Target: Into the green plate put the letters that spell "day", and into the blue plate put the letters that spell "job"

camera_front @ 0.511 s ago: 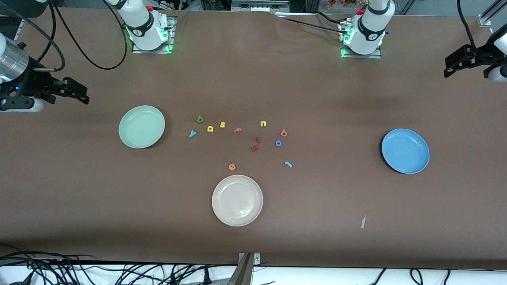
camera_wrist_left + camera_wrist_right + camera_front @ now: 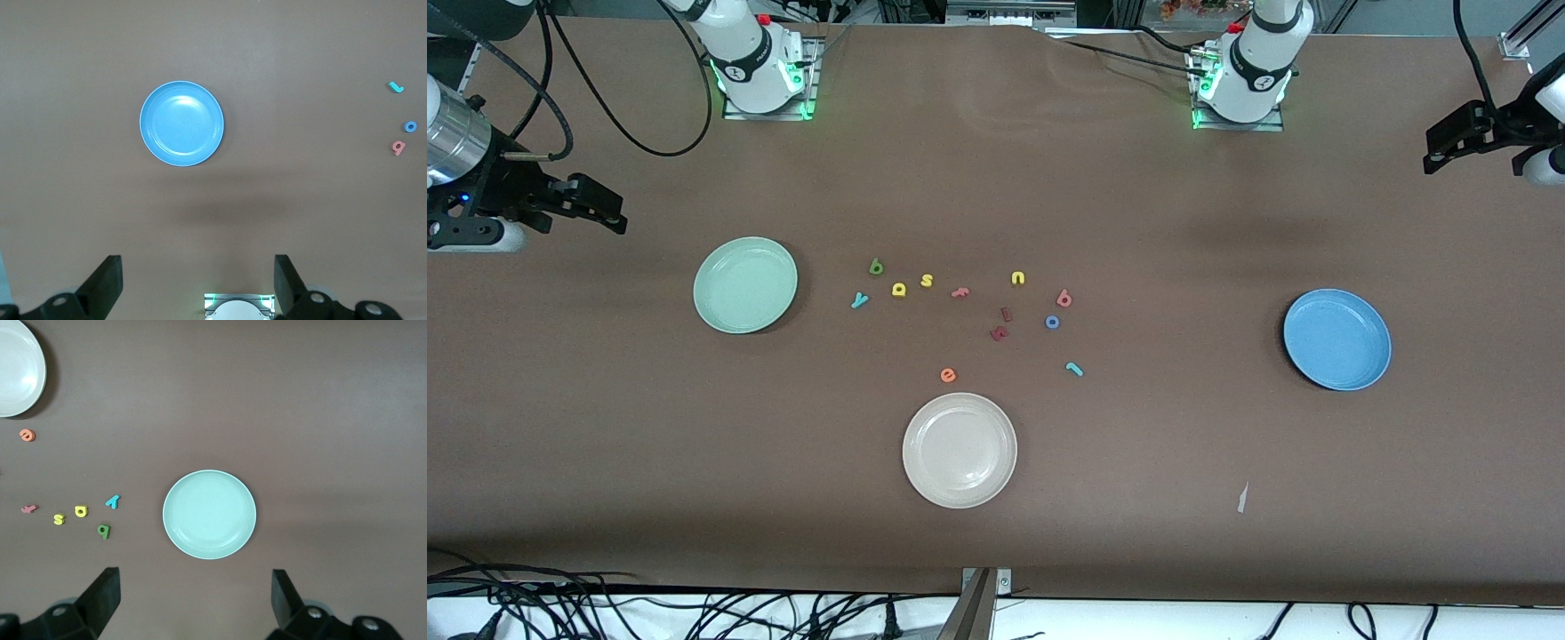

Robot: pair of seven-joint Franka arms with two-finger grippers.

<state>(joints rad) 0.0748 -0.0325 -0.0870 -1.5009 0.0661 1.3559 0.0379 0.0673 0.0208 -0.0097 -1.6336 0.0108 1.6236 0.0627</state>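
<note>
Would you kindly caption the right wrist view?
Open right gripper above the empty green plate, foam letters beside it.

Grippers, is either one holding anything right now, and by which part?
Nothing is held. The left gripper hangs open above the table's left-arm end, the right gripper open above the right-arm end; every letter lies on the table.

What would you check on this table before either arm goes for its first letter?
1. Green plate holds nothing: ok.
2. Blue plate holds nothing: ok.
3. Green d, yellow a and teal y lie apart on the table: ok.
4. Teal j, blue o and pink b lie apart: ok.
5. Left gripper, over the table near the blue plate, open and holding nothing: ok.
6. Right gripper, near the green plate, open and holding nothing: ok.
</note>
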